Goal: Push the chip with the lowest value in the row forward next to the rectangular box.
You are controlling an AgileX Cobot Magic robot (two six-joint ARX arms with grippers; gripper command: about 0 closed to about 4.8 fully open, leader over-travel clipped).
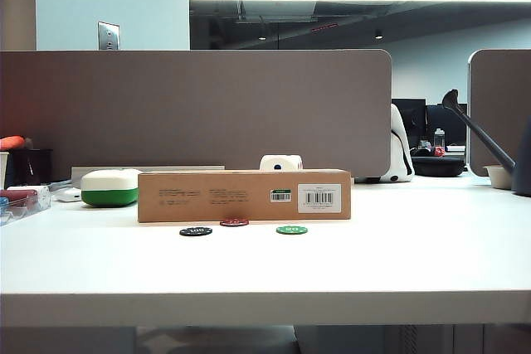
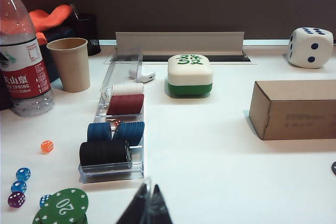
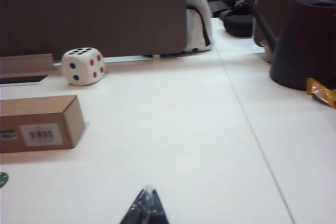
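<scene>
On the white desk (image 1: 265, 271), near its front edge, we see the box (image 1: 244, 196) lying lengthwise with its barcode label facing us. Just in front of it sit three chips: a black chip (image 1: 196, 231), the red chip (image 1: 234, 222) and a green chip (image 1: 291, 230). The red chip lies nearest the box, just beside its front face; whether they touch we cannot tell. A green-and-white case (image 1: 109, 187) sits toward the desk's left edge, a white die (image 1: 280, 162) behind the box. A grey partition (image 1: 195, 109) runs along the back edge, with an office ceiling light above. Our left gripper (image 2: 147, 209) hovers over the left side near a chip tray (image 2: 113, 139), fingers pressed together. Our right gripper (image 3: 147, 209) hovers over bare desk to the right, fingers likewise together.
</scene>
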